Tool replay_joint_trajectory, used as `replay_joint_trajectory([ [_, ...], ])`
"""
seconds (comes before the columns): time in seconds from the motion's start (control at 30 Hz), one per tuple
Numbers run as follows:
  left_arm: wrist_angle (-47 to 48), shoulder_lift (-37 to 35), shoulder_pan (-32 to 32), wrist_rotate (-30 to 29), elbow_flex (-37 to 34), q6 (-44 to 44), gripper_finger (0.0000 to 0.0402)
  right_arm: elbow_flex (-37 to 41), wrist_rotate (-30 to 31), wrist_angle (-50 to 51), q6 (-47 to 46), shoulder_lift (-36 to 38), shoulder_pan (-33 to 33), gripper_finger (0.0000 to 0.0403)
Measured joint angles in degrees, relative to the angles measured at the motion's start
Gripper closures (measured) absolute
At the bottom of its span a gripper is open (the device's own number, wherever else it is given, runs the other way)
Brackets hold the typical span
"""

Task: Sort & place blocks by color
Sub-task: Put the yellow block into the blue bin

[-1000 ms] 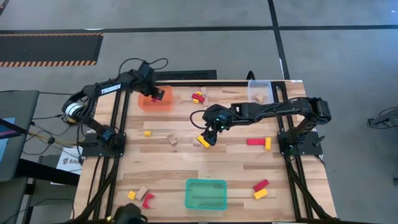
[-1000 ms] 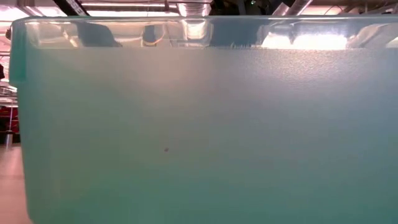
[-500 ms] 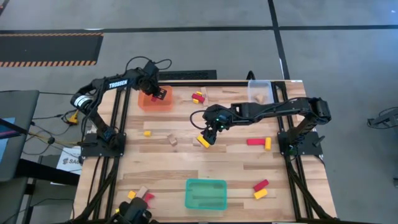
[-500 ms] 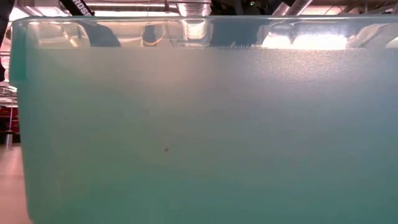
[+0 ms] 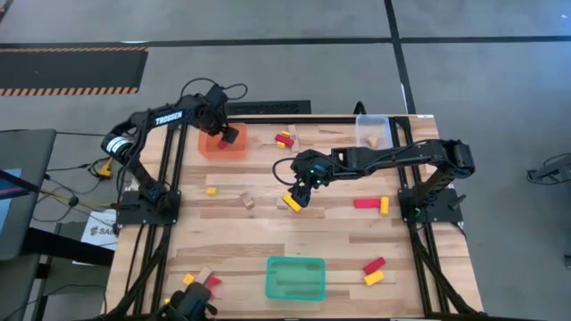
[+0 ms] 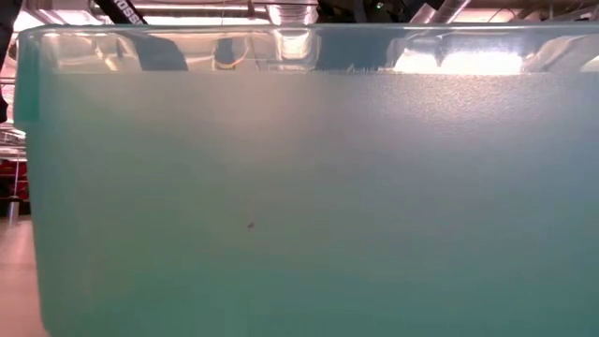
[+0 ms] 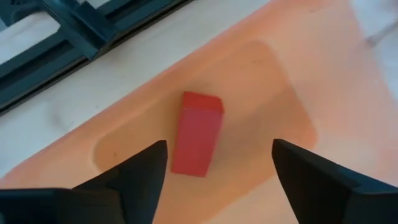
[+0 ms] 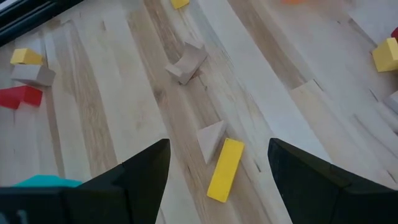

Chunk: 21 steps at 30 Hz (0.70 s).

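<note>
Red block (image 7: 197,132) lies loose in the orange tray (image 5: 223,145), upper left of the frame, left gripper (image 7: 217,165) fingers apart above it: drop done. Right gripper (image 8: 217,165), fingers apart, hovers over a yellow block (image 8: 225,169) mid-surface; next, descend and close.

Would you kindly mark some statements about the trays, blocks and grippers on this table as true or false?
1. A red block lies in the orange tray. True.
2. The left gripper is clamped on that block. False: its fingers stand open, apart from it.
3. The right gripper hovers open over a yellow block. True.
4. The teal tray holds several blocks. False: none show in it.
</note>
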<state>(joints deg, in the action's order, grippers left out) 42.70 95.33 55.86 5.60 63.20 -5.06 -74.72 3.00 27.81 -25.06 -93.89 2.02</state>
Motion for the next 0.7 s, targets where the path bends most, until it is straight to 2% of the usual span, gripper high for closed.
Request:
replay_joint_trajectory([
  [0.13, 5.6, -1.4, -0.3, 1.3, 4.0, 1.6, 0.0108, 0.0, 0.0, 0.4, 0.0, 0.0, 0.0, 0.0108],
  [0.3, 8.0, -10.5, -2.2, 1.6, 3.1, 2.3, 0.0107, -0.1, -0.1, 3.1, 0.0, 0.8, 0.7, 0.0108],
  [0.53, 0.2, -31.6, -7.0, 2.9, -5.8, -2.7, 0.0107, -1.4, -0.1, 14.8, -2.0, 4.0, 1.1, 0.0108],
  [0.63, -7.1, -40.2, -9.8, 8.1, -11.9, -4.4, 0.0107, -1.4, -0.3, 19.9, -4.4, 5.1, 0.2, 0.0108],
  [0.7, -12.1, -44.9, -11.9, 13.8, -16.4, -5.8, 0.0107, -1.3, -1.7, 25.7, -6.5, 5.9, -0.9, 0.0108],
])
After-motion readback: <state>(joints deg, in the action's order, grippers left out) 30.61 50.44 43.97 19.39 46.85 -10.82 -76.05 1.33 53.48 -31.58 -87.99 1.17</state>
